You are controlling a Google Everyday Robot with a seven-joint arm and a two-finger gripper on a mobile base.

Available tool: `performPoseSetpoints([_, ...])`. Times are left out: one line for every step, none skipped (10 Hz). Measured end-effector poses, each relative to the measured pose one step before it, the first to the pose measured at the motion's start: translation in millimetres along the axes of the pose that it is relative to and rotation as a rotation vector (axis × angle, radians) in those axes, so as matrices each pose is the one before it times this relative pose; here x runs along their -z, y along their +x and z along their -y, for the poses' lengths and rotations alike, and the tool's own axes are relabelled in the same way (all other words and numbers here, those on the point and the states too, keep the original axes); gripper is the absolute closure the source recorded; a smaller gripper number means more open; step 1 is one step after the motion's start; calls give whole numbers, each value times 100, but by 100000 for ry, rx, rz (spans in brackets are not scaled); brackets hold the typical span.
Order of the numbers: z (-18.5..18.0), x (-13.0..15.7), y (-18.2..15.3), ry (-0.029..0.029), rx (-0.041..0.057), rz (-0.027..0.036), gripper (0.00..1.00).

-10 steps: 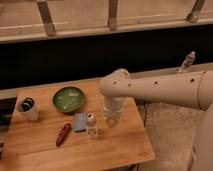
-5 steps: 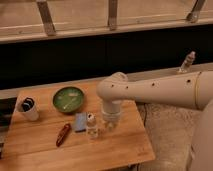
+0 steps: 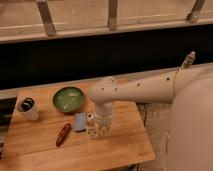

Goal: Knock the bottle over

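We find the bottle point(image 3: 90, 127) upright near the middle of the wooden table point(image 3: 120, 150), with a blue item point(image 3: 80, 121) just beside it on one side and the gripper point(image 3: 104, 126) low and close on the other; whether the gripper is open or closed we cannot tell. We judge the bottle light, thin-walled plastic, narrow in the base, so a sideways push high on the body near the cap should topple it without any grasp.
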Motion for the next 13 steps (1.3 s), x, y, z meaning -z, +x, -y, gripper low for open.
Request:
performPoseSetpoints([-648,-1221,35,-137,1251,-2858,100])
performPoseSetpoints([-503,-890,-35,-130,1029,-1974,100])
performPoseSetpoints([-396,-475,-133,-342,674,-1160,100])
performPoseSetpoints([-376,4,-239,-435,433,-61,100])
performPoseSetpoints([-547,575,-334,-368,521,971,100])
performPoseSetpoints([-684,1024,-355,-552,639,1383,100])
performPoseSetpoints([-634,1415,-527,-917,654,1905,100])
performPoseSetpoints([-813,1185,-618,-1391,901,1469,100])
performPoseSetpoints([-1162,854,-701,-1717,1777,1006,100])
performPoseSetpoints([-982,192,-476,-1096,1757,98,100])
performPoseSetpoints([-1104,-33,-551,-1276,2223,-528,100])
performPoseSetpoints([-712,-81,-313,-335,1534,-400,100])
performPoseSetpoints([-750,-124,-175,68,1588,-245,100])
